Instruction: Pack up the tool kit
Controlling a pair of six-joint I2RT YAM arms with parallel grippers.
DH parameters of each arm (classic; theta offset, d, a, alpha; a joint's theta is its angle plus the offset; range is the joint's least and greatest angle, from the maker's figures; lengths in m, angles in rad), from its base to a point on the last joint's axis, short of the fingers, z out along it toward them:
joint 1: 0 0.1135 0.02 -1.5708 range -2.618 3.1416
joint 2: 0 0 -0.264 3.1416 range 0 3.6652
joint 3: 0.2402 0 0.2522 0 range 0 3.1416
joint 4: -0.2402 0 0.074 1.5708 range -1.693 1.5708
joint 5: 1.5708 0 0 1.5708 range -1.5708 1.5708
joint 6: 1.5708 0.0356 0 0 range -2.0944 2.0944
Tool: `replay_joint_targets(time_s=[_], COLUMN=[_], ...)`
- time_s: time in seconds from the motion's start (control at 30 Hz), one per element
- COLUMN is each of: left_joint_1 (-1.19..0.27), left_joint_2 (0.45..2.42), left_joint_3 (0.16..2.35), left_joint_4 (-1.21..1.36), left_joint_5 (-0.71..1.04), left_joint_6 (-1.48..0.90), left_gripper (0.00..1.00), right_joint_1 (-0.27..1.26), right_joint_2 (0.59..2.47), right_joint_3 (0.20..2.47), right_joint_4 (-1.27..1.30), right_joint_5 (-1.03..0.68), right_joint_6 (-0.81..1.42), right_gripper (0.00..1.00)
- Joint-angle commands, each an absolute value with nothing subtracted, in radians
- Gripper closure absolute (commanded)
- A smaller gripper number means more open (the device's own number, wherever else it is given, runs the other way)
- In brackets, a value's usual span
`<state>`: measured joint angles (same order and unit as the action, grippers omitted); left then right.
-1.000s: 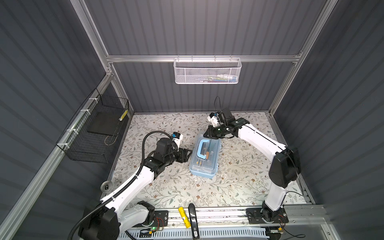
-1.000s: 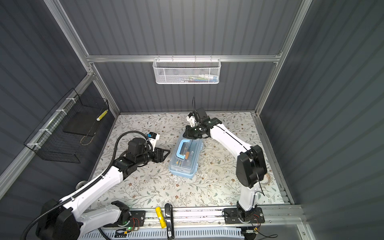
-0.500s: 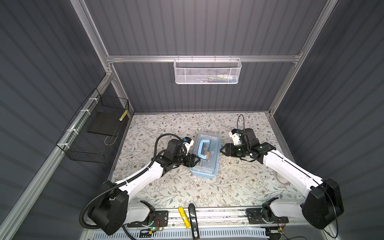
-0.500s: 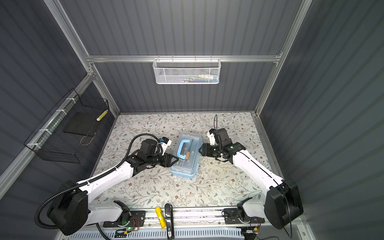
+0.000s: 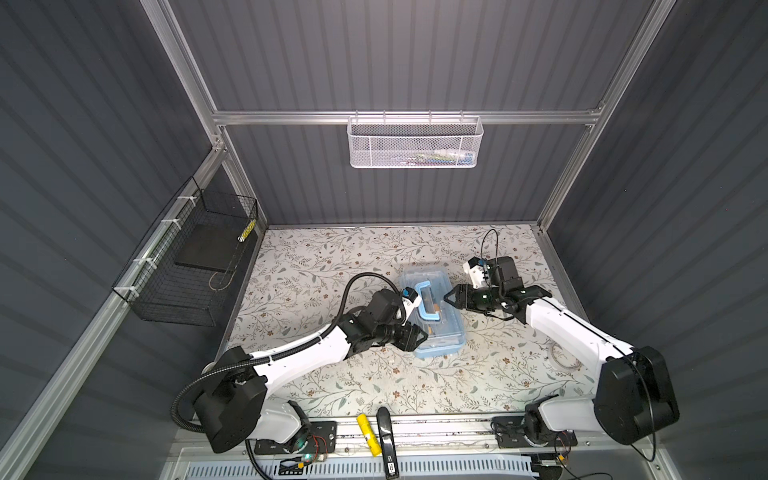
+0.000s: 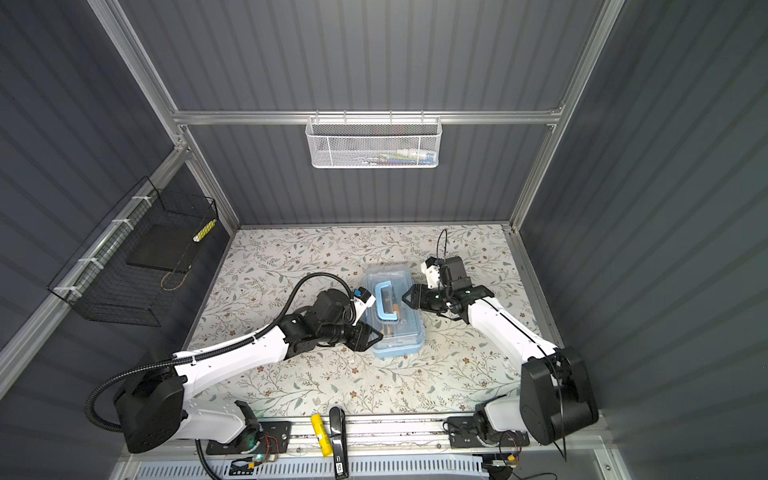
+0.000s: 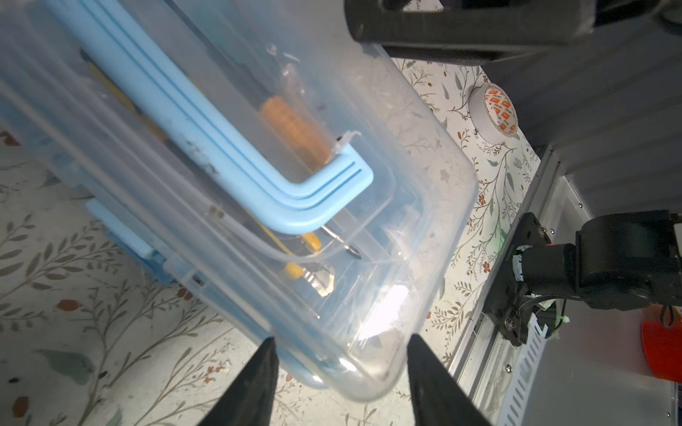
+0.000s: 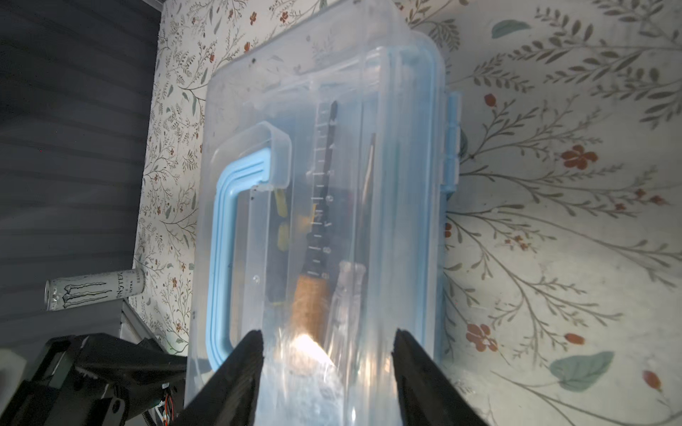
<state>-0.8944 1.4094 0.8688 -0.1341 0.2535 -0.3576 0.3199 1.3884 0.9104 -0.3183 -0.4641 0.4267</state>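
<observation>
The tool kit case (image 5: 436, 332) (image 6: 401, 332) lies in the middle of the floral table with its clear lid down and its blue handle (image 5: 424, 300) flat on top. Through the lid I see an orange-handled screwdriver (image 7: 295, 132) and a black tool with scale marks (image 8: 324, 191). My left gripper (image 5: 419, 336) (image 7: 339, 337) is open, and its jaws straddle the case's near left corner. My right gripper (image 5: 451, 298) (image 8: 326, 333) is open at the case's right side, its jaws spread over the lid's edge. Neither holds anything.
A white mesh basket (image 5: 415, 143) hangs on the back wall and a black wire basket (image 5: 187, 266) on the left wall. A yellow tool (image 5: 369, 434) and a black tool (image 5: 386, 440) lie on the front rail. A tape roll (image 7: 496, 110) and a drink can (image 8: 94, 289) lie by the walls.
My right gripper swung from the case's far end round to its right side, and its jaws opened. My left gripper moved in from the left to the case's near left corner.
</observation>
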Motion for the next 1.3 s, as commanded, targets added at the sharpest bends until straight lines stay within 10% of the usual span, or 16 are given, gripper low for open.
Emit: replay_joint_targets(time_s=[0.0,0.17,0.37,1.27], left_joint_1=[-0.921,-0.928,-0.911,-0.839], left_joint_2=[1.458,1.441,1.336,1.557], left_joint_3=[0.927,0.973,0.904,0.644], left_joint_4=[-0.112,-0.176,-0.291,0.264], left_joint_5=[0.247,0.184,-0.069,-0.150], left_joint_6=[-0.345,-0.291,-0.231,-0.204], left_gripper=[0.43,0.38,0.01,0.00], right_joint_1=[0.313,0.311,0.309,0.308], right_joint_2=[1.433,1.543,1.575,1.580], right_joint_3=[0.973,1.095,1.171,1.206], right_joint_4=[-0.344,-0.436,-0.493,-0.436], right_joint_5=[-0.543,-0.579,-0.520,-0.529], right_joint_6=[0.360,0.313,0.289,0.347], right_gripper=[0.41,0.40,0.38,0.36])
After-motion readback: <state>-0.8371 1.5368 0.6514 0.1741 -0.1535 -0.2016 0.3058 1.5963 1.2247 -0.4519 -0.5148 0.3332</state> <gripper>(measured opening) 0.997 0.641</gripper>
